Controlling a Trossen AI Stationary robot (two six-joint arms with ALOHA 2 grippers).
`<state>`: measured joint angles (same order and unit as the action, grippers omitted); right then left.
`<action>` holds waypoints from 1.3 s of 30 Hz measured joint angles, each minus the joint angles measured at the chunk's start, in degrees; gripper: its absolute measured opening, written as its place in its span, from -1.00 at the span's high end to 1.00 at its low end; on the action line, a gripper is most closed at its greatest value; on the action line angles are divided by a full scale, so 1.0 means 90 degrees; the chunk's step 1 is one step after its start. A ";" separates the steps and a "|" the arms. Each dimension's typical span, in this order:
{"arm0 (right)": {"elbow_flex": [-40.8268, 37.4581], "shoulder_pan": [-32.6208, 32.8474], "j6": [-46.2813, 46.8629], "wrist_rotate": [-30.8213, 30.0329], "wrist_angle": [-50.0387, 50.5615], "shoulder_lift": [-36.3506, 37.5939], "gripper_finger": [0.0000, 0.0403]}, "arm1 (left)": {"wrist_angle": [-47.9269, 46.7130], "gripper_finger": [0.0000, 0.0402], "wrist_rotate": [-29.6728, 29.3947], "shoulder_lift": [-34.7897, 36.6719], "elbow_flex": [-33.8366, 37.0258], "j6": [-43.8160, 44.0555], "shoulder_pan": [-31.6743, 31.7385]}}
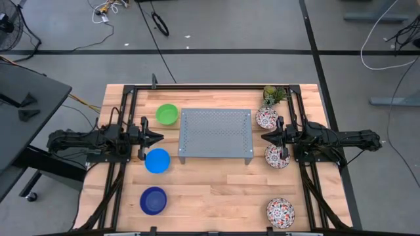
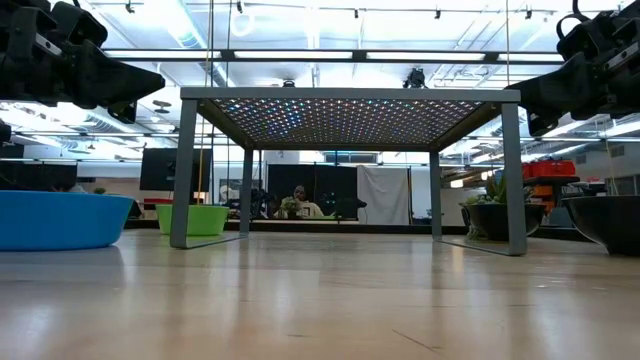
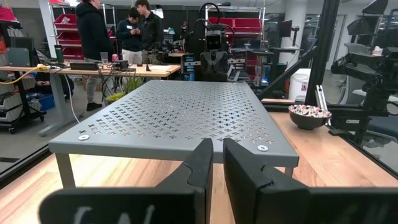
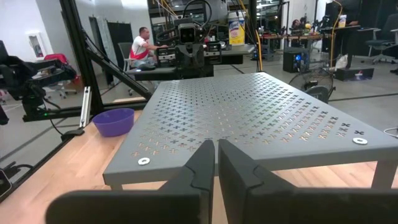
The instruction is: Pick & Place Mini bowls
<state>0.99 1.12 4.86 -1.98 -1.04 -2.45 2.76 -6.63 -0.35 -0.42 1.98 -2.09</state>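
Six mini bowls stand on their bases on the wooden table. On the left are the green bowl (image 1: 167, 114), the light blue bowl (image 1: 157, 160) (image 2: 60, 218) and the dark blue bowl (image 1: 153, 200). On the right are three floral bowls (image 1: 267, 118) (image 1: 277, 157) (image 1: 280, 212). My left gripper (image 1: 158, 137) (image 3: 217, 158) hovers slightly open at the left edge of the grey stand, between the green and light blue bowls. My right gripper (image 1: 265, 137) (image 4: 216, 162) hovers shut at the stand's right edge, between two floral bowls. Both point at the stand.
The grey perforated metal stand (image 1: 216, 134) (image 2: 350, 110) stands on its legs in the table's middle, between the two grippers. A small potted plant (image 1: 274, 95) sits at the far right. Black frame rails run along the table's sides. People are in the room beyond.
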 joint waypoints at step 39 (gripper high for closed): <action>0.0000 -0.0001 0.0141 -0.0014 -0.0699 -0.0001 0.87 | -0.0001 0.78 0.0000 -0.0001 -0.0001 0.0000 -0.0002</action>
<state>0.99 1.10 6.13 -2.10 -7.33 -2.46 2.76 -6.63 -0.36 -0.43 1.98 -2.11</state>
